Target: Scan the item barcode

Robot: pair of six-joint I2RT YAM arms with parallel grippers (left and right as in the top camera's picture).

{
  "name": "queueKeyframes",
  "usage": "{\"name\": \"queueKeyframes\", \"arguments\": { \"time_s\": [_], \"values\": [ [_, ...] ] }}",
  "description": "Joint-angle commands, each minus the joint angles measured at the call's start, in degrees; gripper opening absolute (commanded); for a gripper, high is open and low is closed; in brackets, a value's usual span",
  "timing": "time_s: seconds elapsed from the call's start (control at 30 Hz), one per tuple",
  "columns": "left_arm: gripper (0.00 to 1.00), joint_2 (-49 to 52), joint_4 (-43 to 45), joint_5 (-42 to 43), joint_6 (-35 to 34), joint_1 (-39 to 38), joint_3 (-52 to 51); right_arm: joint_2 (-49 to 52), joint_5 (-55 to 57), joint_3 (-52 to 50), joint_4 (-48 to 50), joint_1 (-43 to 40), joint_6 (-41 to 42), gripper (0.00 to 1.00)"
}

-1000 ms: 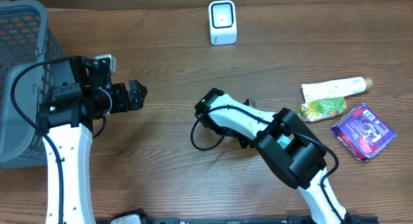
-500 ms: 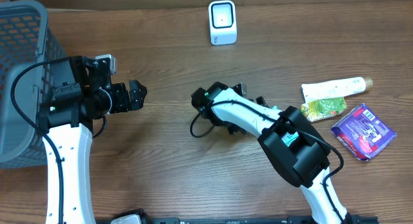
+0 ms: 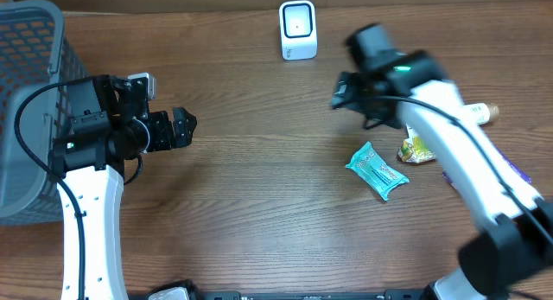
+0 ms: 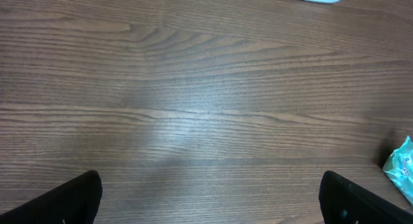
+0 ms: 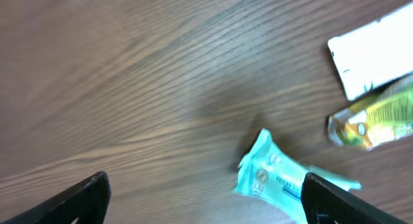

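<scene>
Well, my right hand (image 5: pixel 206 193) hangs above the table (image 5: pixel 129 88) with its fingers spread wide and nothing between them. The teal packet (image 5: pixel 284 175) lies flat on the wood below it, nearer one finger than the other and touching neither. I take that packet as the item to scan; it sits apart from the other goods, probably so it can be grabbed alone. Past it, farther from the hand, a white tube (image 5: pixel 373 51) and a yellow-green pouch (image 5: pixel 374 121) lie just beside each other. The packet looks like thin, crinkly film with crimped ends; the pouch is glossy and wrinkled. The scanner (image 3: pixel 298 29), a small white rounded box, stands upright near the hand, presumably so a barcode can be shown to it. My left hand (image 3: pixel 183 127), also wide open and empty, waits well apart.
</scene>
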Motion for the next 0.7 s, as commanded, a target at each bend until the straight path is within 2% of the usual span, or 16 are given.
{"name": "queueKeyframes", "arguments": {
  "time_s": [0.0, 0.1, 0.27, 0.47, 0.67],
  "values": [
    [1.00, -0.26, 0.02, 0.87, 0.48, -0.26, 0.74, -2.78, -13.07, -8.11, 0.81, -5.38, -1.75, 0.95],
    [1.00, -0.26, 0.02, 0.85, 0.48, -0.26, 0.74, -5.99, -20.72, -16.20, 6.01, -9.07, -4.37, 0.95],
    [1.00, -0.26, 0.02, 0.85, 0.48, -0.26, 0.74, -13.73, -27.26, -30.62, 14.38, -15.52, -4.76, 0.92],
    [1.00, -0.26, 0.02, 0.87, 0.48, -0.26, 0.74, -21.27, -29.73, -40.17, 18.23, -21.03, -7.39, 0.89],
    [1.00, -0.26, 0.02, 0.87, 0.48, -0.26, 0.74, -21.03, -29.64, -48.43, 23.85, -25.40, -7.78, 0.87]
  ]
}}
